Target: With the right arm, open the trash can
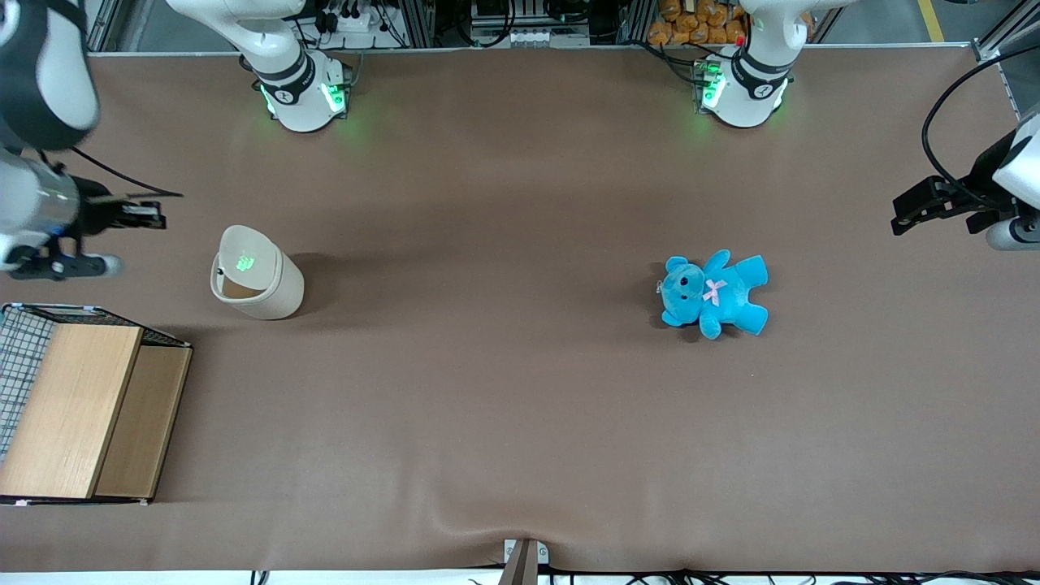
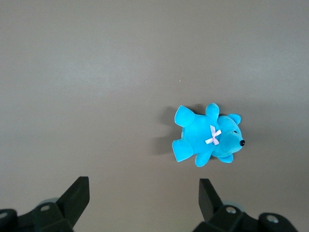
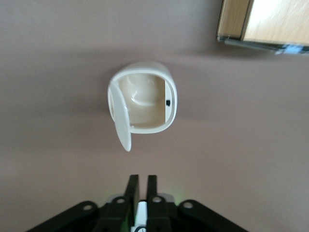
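The cream-white trash can point(image 1: 258, 286) stands on the brown table near the working arm's end. Its flat lid point(image 1: 247, 258) is swung up and the inside shows. In the right wrist view the trash can point(image 3: 145, 99) is open, its lid point(image 3: 119, 118) hangs off one side, and the inside looks empty. My right gripper point(image 1: 156, 216) hovers apart from the can, toward the working arm's end of the table and a little farther from the front camera. In the wrist view the gripper point(image 3: 143, 178) has its fingers almost together and holds nothing.
A wire basket with a wooden top point(image 1: 73, 406) stands near the can, nearer to the front camera; its corner shows in the right wrist view point(image 3: 263, 21). A blue teddy bear point(image 1: 713, 294) lies toward the parked arm's end and shows in the left wrist view point(image 2: 207, 135).
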Robot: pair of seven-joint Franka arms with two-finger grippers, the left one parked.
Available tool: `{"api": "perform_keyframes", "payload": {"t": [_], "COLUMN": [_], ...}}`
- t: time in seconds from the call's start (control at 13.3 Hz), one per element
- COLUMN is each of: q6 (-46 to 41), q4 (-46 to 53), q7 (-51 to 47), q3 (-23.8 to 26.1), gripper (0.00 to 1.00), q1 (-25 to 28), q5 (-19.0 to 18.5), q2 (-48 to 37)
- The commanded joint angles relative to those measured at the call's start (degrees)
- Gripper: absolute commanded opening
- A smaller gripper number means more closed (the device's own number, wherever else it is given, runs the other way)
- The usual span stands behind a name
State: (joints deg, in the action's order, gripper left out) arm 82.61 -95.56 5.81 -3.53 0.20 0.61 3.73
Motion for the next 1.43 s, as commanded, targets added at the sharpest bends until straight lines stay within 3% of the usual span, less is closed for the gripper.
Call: {"api": "perform_keyframes", "payload": {"t": [0.0, 0.45, 0.82, 1.35], "q6": [-4.28, -13.51, -15.37, -13.00], "q4": [8.17, 19.34, 17.61, 17.51], "q7": [-0.01, -0.36, -3.93, -5.89], "q3": [0.10, -0.08, -0.34, -0.17], "gripper": [1.00, 1.00, 1.00, 1.00], "q1": [0.25, 0.16, -0.19, 0.07], "q5": [-1.13, -0.43, -0.78, -0.61], "q2": [1.19, 0.32, -7.24, -7.16]}}
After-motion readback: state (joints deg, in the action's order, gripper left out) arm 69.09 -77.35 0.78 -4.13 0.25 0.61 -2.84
